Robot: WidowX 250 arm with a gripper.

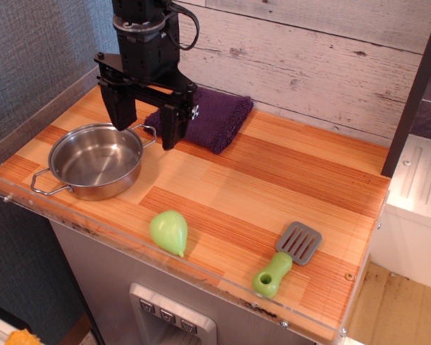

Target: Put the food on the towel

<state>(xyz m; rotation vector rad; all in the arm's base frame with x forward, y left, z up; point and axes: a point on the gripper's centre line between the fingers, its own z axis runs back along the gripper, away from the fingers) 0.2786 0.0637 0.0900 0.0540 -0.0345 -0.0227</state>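
The gripper [146, 128] hangs with jaws spread wide and empty, above the gap between the steel pot [95, 160] and the purple towel [205, 117]; its height is hard to judge. The green pear [169, 231] lies near the counter's [273, 180] front edge, well apart from the towel.

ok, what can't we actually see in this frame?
- Dark purple fuzzy towel: its left part is hidden behind the black gripper.
- Robot arm: cut off by the top edge.
- Steel pot: its far rim is partly hidden by the gripper's left finger.
- Light-green plastic pear: underside unseen.
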